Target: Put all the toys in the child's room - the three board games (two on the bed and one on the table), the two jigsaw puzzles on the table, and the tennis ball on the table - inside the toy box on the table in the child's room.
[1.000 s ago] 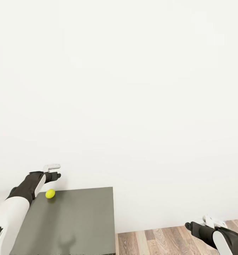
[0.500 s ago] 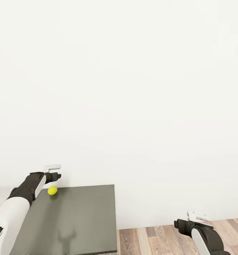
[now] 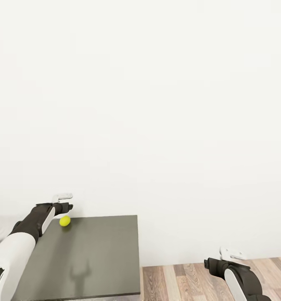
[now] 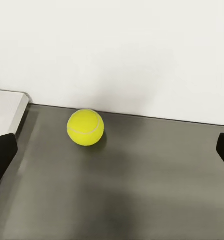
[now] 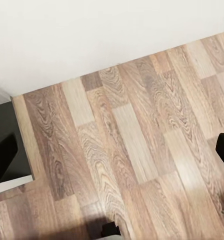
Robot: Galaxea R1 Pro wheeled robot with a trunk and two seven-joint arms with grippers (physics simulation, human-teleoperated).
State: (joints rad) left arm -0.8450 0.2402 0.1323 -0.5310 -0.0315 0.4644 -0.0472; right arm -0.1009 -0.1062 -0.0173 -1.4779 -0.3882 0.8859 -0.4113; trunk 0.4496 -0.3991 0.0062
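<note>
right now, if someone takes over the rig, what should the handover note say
Left gripper: open, empty, just above the tennis ball, not touching it.
Right gripper: open, empty, over the wood floor.
The ball sits on the dark grey shelf top, near the back wall.
Done: nothing that can be confirmed from here.
Left: grab the ball, take it to the toy box, then check the games and puzzles.

Cut-off and hidden parts

The shelf (image 3: 94, 255) runs off the head view's bottom edge. In the wrist views each gripper's fingers (image 4: 2, 155) (image 5: 2, 160) are clipped at the frame sides. The left arm (image 3: 15, 251) covers the shelf's near-left corner.
</note>
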